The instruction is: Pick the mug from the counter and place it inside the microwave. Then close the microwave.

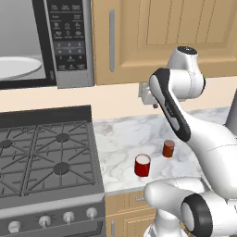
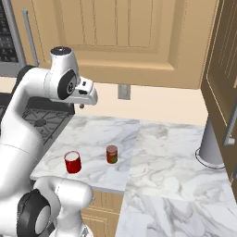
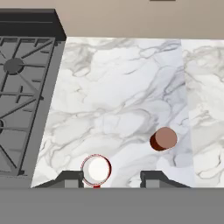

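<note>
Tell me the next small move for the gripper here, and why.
Probably descend toward the mug while shifting slightly to centre on it. In the hand view the mug stands upright on the counter beside one fingertip, off the midline of the open gripper, which hangs well above it. The can stands apart, so there is room.

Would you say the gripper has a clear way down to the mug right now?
Probably yes: the gripper hangs open high above the mug, nothing lies between them, and the can stands apart to one side.
</note>
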Tool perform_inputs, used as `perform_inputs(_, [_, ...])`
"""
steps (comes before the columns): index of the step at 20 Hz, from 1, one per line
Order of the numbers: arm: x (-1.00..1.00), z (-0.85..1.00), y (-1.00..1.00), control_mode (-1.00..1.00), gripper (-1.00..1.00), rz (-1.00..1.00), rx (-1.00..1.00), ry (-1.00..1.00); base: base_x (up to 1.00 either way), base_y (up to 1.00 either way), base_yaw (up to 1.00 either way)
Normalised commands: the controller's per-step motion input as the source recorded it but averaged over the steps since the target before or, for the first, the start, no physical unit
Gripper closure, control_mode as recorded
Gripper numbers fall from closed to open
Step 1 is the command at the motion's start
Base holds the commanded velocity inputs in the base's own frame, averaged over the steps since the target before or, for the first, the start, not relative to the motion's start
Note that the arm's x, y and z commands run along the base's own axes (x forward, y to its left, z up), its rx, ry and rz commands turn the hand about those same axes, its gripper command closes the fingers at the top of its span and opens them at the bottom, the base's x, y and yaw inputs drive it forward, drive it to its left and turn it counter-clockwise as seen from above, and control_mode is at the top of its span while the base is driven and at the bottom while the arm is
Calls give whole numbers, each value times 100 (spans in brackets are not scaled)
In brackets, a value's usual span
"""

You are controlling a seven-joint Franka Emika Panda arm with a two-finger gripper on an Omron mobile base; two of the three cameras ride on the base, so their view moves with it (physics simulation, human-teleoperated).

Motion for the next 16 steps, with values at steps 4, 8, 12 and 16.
perform_inputs(4, [-34, 0, 0, -100, -100, 0, 0, -3, 0, 0, 0])
perform_inputs(8, [-42, -17, 7, -100, -100, 0, 0, 1, 0, 0, 0])
perform_inputs(12, [-33, -42, 8, -100, -100, 0, 0, 7, 0, 0, 0])
perform_inputs(16, [-21, -54, 0, -100, -100, 0, 0, 4, 0, 0, 0])
